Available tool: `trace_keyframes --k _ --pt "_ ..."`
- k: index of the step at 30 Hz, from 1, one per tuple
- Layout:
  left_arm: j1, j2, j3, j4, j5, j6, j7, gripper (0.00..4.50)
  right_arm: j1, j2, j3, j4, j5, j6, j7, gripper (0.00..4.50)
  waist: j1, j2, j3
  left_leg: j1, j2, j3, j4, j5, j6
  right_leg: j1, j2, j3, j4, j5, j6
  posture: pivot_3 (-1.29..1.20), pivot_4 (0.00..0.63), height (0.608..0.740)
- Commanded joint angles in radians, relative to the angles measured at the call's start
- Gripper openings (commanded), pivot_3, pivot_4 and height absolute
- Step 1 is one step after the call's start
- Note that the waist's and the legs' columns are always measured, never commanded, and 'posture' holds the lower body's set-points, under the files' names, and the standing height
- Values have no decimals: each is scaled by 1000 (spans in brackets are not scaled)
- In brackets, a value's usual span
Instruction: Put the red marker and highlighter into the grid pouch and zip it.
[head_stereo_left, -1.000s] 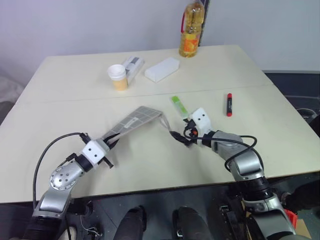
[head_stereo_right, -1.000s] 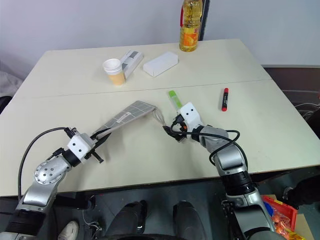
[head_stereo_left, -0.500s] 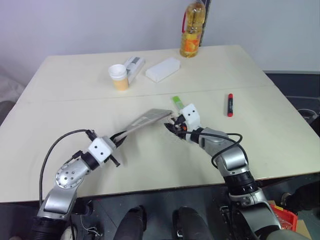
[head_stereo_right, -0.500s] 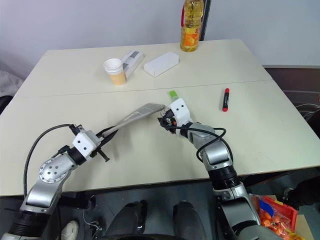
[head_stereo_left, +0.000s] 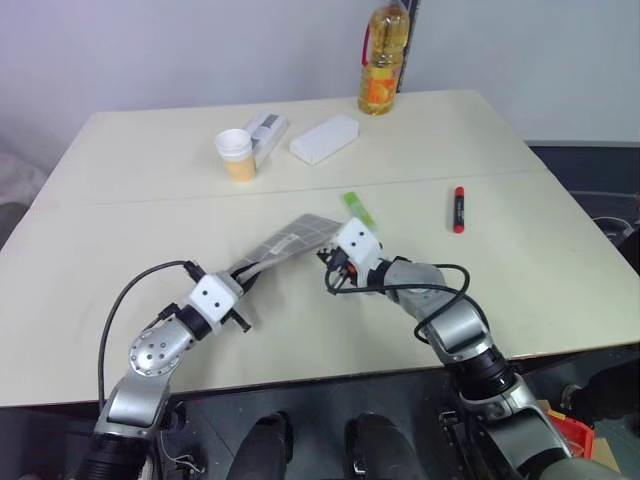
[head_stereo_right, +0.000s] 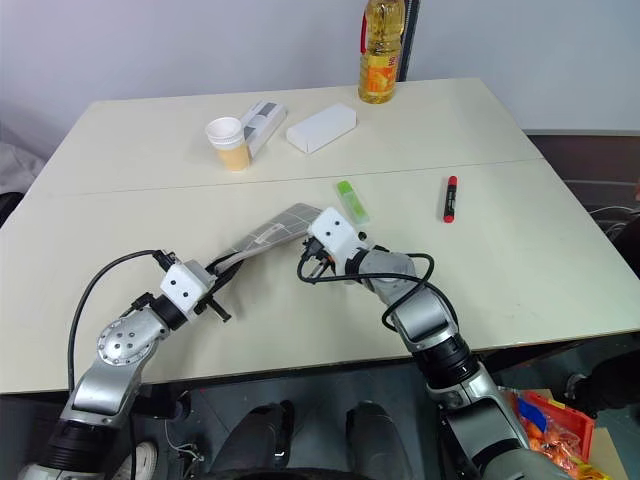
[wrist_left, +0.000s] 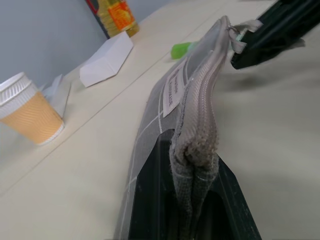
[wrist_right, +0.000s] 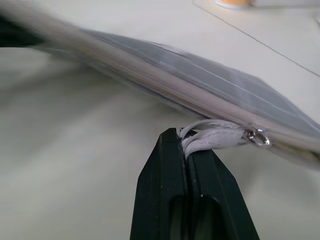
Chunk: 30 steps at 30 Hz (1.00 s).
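Oddly, highlighter (head_stereo_left: 358, 209) half hidden behind right fingers (wrist_right: 170, 165), grid pouch (head_stereo_left: 285, 240)

Taking the clear plastic bottle of yellow oil (head_stereo_left: 382, 62) at the far edge of the pale beige table (head_stereo_left: 140, 170) as our landmark, we see a plain white rectangular box (head_stereo_left: 324, 138) near it, then a flat grey-and-white packet (head_stereo_left: 267, 129) touching a ribbed tan paper cup with a white lid (head_stereo_left: 236, 154).
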<state>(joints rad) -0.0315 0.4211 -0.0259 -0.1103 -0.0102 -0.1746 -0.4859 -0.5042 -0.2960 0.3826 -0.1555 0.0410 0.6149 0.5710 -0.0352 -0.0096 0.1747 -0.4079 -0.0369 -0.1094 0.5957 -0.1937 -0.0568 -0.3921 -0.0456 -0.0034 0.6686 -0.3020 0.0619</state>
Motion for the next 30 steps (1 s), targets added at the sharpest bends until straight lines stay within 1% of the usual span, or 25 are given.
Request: trace_keyframes --k 1,8,15,21,22,24,26,29,30 --pt "-28 -33 -13 4 18 19 41 0 -16 0 75 -88 -19 -18 46 47 0 0 0 0 0 0 0 0 0 0 0 0 0 0 0 0 150 740" --pt "-94 -105 -36 43 55 52 104 0 -64 8 131 -97 -51 -29 91 47 15 0 0 0 0 0 1 0 0 0 0 0 0 0 0 0 150 740" --pt "-151 -152 -58 94 85 53 136 0 -109 35 169 -108 -68 -39 126 47 21 -1 0 0 -1 0 1 0 0 0 0 0 0 0 0 0 150 740" --pt "-162 -163 -61 106 99 49 155 0 -119 38 156 -91 -82 -40 122 47 20 -1 0 0 -1 0 1 0 0 0 0 0 0 0 0 0 150 740" --pt "-161 -162 -58 103 99 50 157 0 -117 30 141 -88 -82 -39 121 285 20 -1 0 0 -1 0 1 0 0 0 0 0 0 0 0 0 150 740" --pt "-154 -155 -51 95 98 50 160 0 -111 5 105 -93 -72 -33 130 942 20 -1 0 0 -1 0 1 0 0 0 0 0 0 0 0 0 150 740" --pt "-144 -142 -36 83 96 52 160 0 -99 -28 57 -105 -56 -25 140 1879 21 -1 0 0 -1 0 1 0 0 0 0 0 0 0 0 0 150 740" --pt "-125 -110 -5 65 87 54 160 0 -74 -69 -62 -111 -13 13 126 3377 21 -1 0 0 -1 0 1 0 0 1 0 0 0 0 0 0 150 740" --pt "-121 -101 1 60 82 55 159 0 -69 -76 -90 -108 0 25 121 3377 22 -1 0 0 -1 0 1 0 0 1 0 0 0 0 0 0 150 740"
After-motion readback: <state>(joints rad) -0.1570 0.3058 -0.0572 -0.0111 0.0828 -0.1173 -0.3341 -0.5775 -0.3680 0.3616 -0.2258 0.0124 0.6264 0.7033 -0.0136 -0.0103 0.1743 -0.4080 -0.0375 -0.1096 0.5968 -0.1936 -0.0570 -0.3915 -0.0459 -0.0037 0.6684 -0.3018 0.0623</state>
